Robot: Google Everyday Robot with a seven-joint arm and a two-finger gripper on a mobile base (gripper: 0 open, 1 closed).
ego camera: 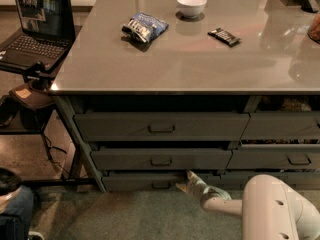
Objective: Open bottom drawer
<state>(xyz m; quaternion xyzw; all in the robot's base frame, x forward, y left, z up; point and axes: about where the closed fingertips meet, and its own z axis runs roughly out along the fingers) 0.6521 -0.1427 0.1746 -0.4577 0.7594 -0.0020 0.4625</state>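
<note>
1. Since your claw [184,180] is way down by the floor, start there: it's against the front of the bottom drawer [132,182], up at that panel's top edge.
2. The claw looks spread wide, one tip up at the gap above the drawer and the other lower, with nothing held between them.
3. The bottom drawer's little handle [161,185] is just left of the claw, not touching it. You can't tell whether the drawer is out at all.
4. The middle drawer [161,159] is right above the claw, and the top drawer [161,126] is above that.
5. Your arm [220,204] runs off down and right of the claw.
6. Well above the claw, the tabletop [190,64] carries a chip bag [144,27], a white bowl [191,5] and a dark candy bar [224,36].
7. A laptop [37,24] sits far up and left of the claw.
</note>
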